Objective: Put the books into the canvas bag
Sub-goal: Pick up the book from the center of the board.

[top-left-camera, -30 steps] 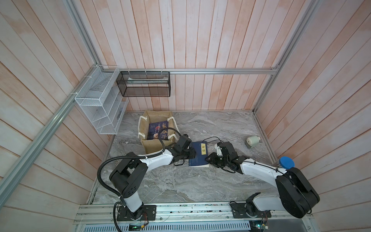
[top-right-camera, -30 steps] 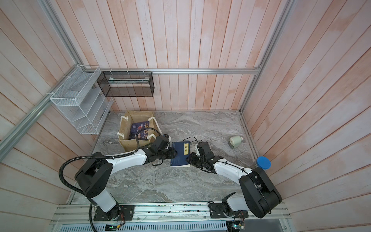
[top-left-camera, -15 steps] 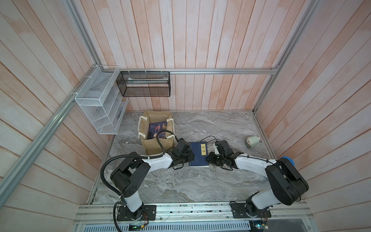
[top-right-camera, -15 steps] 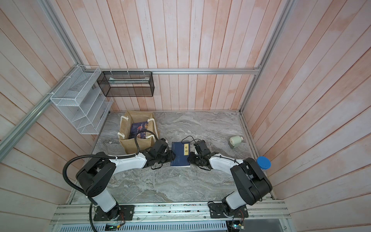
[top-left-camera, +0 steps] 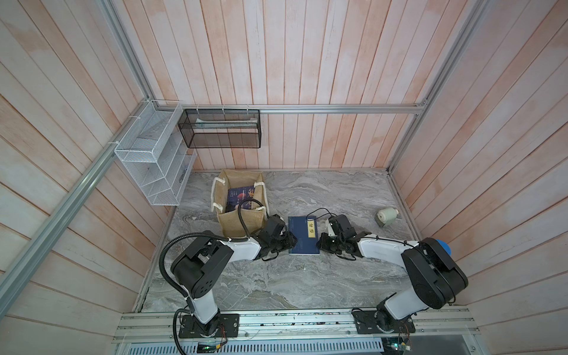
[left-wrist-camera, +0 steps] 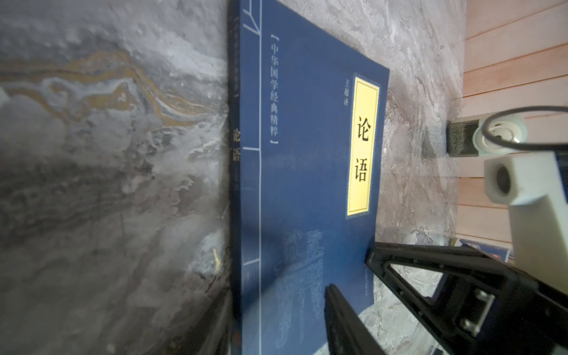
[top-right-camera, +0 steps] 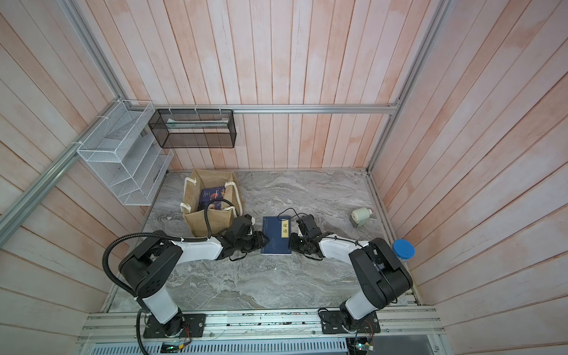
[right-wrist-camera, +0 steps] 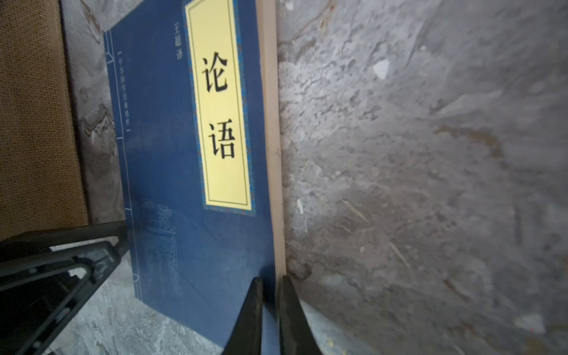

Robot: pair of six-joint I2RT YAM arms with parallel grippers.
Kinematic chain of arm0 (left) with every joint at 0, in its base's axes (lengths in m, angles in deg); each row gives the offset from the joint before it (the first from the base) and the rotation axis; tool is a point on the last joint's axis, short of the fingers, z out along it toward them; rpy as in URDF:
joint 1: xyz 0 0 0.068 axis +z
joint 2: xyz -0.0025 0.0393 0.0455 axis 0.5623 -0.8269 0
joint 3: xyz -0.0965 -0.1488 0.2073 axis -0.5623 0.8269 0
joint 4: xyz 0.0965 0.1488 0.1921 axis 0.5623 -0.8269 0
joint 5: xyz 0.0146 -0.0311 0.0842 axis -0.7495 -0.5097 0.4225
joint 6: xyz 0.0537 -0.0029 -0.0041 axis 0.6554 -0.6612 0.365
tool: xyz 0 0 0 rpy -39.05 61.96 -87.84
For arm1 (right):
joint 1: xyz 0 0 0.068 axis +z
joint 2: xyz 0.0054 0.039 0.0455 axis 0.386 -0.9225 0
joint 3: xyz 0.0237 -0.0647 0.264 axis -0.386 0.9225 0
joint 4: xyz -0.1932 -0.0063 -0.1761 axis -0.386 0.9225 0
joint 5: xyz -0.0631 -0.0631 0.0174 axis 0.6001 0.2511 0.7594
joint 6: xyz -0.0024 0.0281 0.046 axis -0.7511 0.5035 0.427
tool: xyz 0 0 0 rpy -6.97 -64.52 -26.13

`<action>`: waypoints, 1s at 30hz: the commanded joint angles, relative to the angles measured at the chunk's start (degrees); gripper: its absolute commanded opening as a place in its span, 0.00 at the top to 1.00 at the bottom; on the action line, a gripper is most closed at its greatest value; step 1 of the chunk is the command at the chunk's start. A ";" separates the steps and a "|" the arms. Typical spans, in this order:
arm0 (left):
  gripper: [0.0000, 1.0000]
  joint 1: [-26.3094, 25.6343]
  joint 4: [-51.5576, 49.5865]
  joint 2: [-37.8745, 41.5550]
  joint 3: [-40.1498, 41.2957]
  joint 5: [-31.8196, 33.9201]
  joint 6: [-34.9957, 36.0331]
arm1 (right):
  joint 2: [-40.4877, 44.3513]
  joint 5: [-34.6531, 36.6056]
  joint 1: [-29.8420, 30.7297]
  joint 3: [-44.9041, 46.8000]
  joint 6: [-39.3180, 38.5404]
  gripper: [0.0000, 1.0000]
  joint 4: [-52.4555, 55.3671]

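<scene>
Right pincer [right-wrist-camera: 271, 281] narrower, seemingly on book [right-wrist-camera: 166, 153]

The navy book [left-wrist-camera: 301, 172] has a matt paper cover with a smooth yellow label [left-wrist-camera: 362, 147]. The canvas bag [top-left-camera: 230, 222] is coarse, rough-woven cloth with thick white rope handles [top-left-camera: 213, 192]. The tabletop [top-left-camera: 307, 276] looks like grey veined stone, dull and pitted. The wall planks [top-left-camera: 307, 61] are pale washed wood, the rail [top-left-camera: 338, 108] is bare metal, and the white basket [top-left-camera: 147, 166] and black basket [top-left-camera: 219, 129] are wire mesh.
</scene>
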 commanded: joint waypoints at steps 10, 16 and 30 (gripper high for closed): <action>0.62 1.54 11.94 7.63 3.53 -11.00 -4.86 | -3.95 -2.86 1.63 -0.14 -0.07 0.92 -1.59; 0.65 1.71 10.26 7.62 3.35 -10.68 -3.88 | -4.44 -3.31 2.09 -0.64 0.12 0.92 -1.87; 0.75 1.38 9.69 3.68 1.22 -11.55 -0.94 | -2.64 -3.00 2.35 -0.66 0.27 0.92 -1.18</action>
